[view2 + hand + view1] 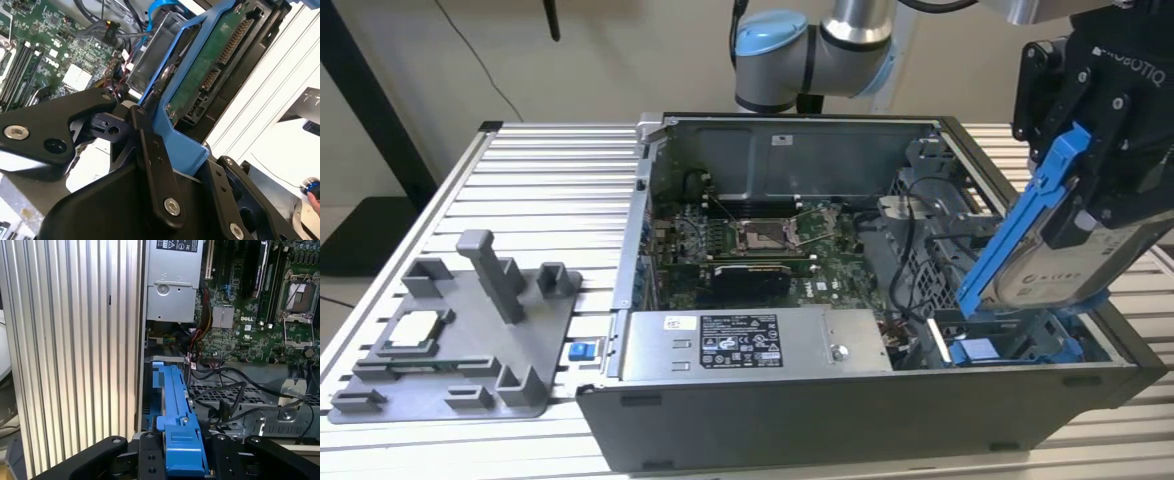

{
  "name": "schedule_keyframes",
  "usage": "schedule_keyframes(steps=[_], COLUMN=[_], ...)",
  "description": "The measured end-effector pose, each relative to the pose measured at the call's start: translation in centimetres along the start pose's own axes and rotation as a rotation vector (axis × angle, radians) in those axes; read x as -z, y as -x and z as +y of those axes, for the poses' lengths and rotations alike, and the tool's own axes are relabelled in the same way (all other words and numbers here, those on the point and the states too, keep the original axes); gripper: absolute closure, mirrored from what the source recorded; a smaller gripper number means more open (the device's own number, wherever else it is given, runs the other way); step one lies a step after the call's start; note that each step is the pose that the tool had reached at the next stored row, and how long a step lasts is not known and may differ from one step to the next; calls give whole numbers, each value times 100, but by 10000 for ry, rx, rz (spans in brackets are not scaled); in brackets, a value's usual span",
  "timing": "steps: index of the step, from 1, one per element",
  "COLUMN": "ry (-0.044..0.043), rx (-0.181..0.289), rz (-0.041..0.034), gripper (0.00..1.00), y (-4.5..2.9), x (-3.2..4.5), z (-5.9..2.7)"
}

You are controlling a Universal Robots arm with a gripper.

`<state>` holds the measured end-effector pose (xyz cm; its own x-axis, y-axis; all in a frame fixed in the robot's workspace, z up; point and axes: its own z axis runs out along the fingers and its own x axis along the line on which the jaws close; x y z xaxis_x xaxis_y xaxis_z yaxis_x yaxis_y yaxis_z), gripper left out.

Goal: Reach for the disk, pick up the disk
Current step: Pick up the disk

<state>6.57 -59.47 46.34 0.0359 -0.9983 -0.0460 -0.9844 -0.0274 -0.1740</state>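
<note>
The pick-up step is judged to be in hand: the flat silver hard drive in its blue plastic carrier frame [1041,235] is clamped by the black gripper [1094,215], tilted, above the open grey computer case [854,420] (its lower end near the bay). A steady, clear lift is called for.

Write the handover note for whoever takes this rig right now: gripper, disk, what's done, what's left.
Gripper: shut on the disk, fingers clamped on its blue frame, as both wrist views show.
Disk: tilted, raised above the case at the exterior view's right; its lower end is close to the blue bracket in the case, and contact there cannot be told.
Done: reach and grasp; the disk is lifted most of the way out.
Left: getting the disk's lower end fully clear of the case.
Also there: a grey fixture on the table, at the exterior view's left, with a small square chip in it.
</note>
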Motion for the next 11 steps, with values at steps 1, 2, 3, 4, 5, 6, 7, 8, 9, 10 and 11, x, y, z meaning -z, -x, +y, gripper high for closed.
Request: schedule_keyframes(steps=[1, 2, 3, 4, 5, 6, 7, 8, 9, 10, 11], ry=[0, 0, 0, 0, 0, 0, 0, 0, 0, 0, 0], rx=[0, -1, 0, -1, -1, 0, -1, -1, -1, -1, 0], rz=[0, 1, 0, 1, 0, 0, 0, 1, 1, 0, 0], gripper=[100, 100, 100, 100, 100, 100, 100, 100, 100, 100, 100], y=[0, 0, 1, 1, 1, 1, 2, 2, 3, 3, 4], x=[0, 0, 0, 0, 0, 0, 0, 0, 0, 0, 0], z=[1, 1, 1, 1, 1, 1, 2, 2, 2, 2, 2])
